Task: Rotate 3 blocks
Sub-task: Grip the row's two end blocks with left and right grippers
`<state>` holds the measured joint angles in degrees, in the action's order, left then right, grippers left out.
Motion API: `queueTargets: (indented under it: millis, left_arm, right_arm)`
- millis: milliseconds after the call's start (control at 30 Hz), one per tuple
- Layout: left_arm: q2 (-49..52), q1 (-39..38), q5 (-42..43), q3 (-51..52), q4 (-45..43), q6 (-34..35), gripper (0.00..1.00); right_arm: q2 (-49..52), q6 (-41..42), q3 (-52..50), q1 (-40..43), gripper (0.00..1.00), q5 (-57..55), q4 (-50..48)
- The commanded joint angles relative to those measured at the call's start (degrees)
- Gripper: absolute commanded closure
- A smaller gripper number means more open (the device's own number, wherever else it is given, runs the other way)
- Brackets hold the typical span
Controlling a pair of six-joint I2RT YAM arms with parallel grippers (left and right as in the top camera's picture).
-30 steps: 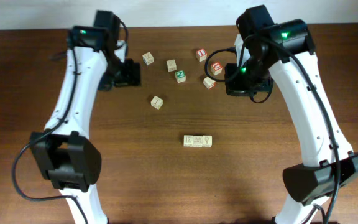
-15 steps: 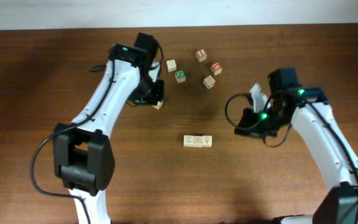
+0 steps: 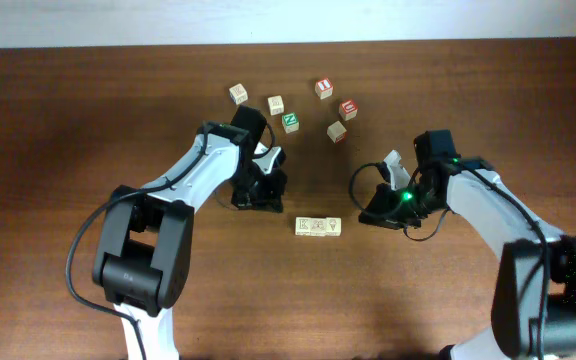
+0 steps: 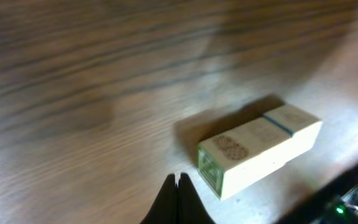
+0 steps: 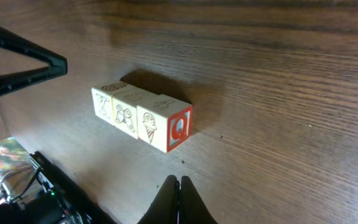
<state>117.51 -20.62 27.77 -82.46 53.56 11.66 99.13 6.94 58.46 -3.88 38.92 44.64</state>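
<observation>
fingers of the left gripper [image 4: 177, 186] are pressed together with nothing between them, tips hanging just over bare surface [image 4: 73, 93]. the blocks [image 4: 257, 149] lie near, to the right and slightly up in the left wrist view: three cubes touching in one straight row, one end face turned toward the tips. the right gripper [image 5: 178, 186] is likewise closed and empty at the bottom of its own view, with the same row up and to the left and its red-printed end face nearest the tips. from overhead the row sits just below mid-frame, with the left gripper near its upper left and the right gripper off its right end. neither touches it. loose cubes [image 3: 276, 104] lie scattered well apart near the top.

the step in hand looks like the approach before turning the row. with both grippers closed, a push seems the likely method: one tip low against a long side near one end, the other against the opposite side near the far end. both should press slowly and evenly so the row pivots as one. a push near a seam would probably buckle the row, and a high contact could tip a cube.
</observation>
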Motion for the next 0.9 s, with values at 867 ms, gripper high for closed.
queueTargets:
  millis: [867]
  left_arm:
    - [-0.2,-3.7,10.4,8.4,-9.6,-0.5,1.0]
  right_arm:
    - [7.1,7.1,-0.7,-0.3,0.96,2.7,-1.4]
